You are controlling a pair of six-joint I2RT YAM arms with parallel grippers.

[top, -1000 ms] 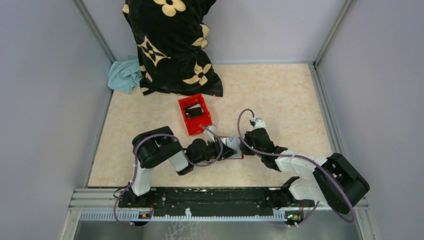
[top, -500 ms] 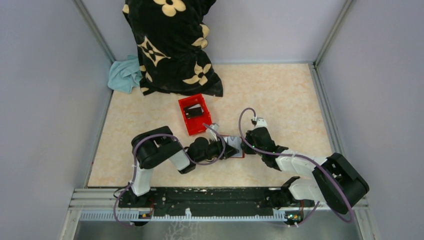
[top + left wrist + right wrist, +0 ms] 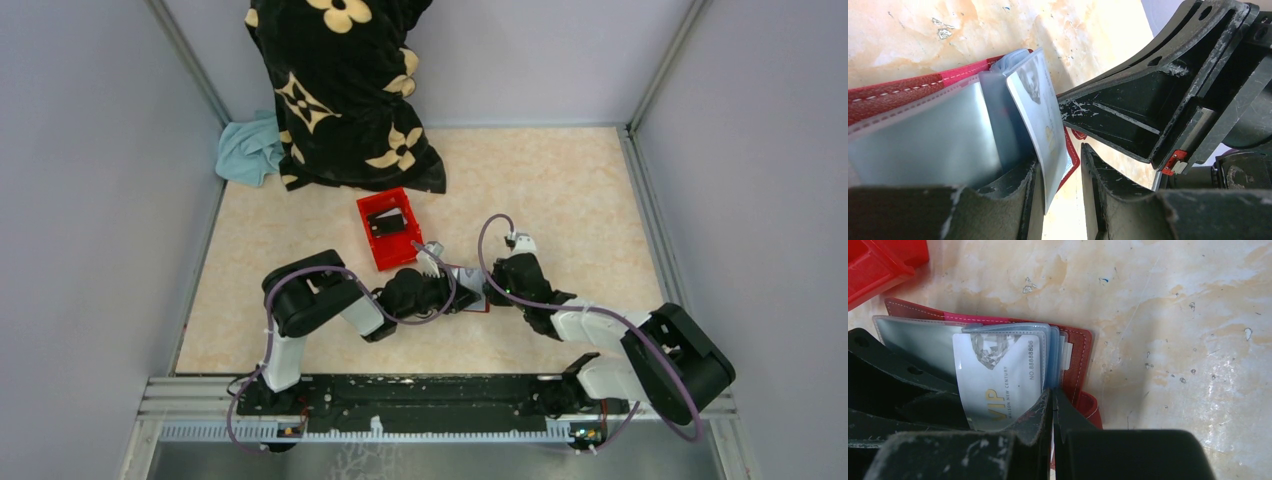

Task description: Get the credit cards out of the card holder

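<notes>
Card holder (image 3: 1083,355) lies open on the surface (image 3: 1173,315), directly under both end effectors, which meet over it.

Its clear sleeves (image 3: 913,337) are fanned up. The front one carries a pale card (image 3: 1003,375) marked VIP.

Red box (image 3: 375,245) just beyond, with a dark flat item (image 3: 390,222) inside.

Left end effector (image 3: 1058,160): jaws partly apart. The card's edge sits in the gap against one finger (image 3: 998,200), clear of the other.

Right end effector (image 3: 1053,395): closed, tips down on the sleeve stack. Can't tell if anything is pinched.

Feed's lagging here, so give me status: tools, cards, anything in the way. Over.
Left tool open, VIP card edge in the gap. Right tool shut at card holder sleeve edge. Holder open, flat on table. Red box nearby, apart.
</notes>
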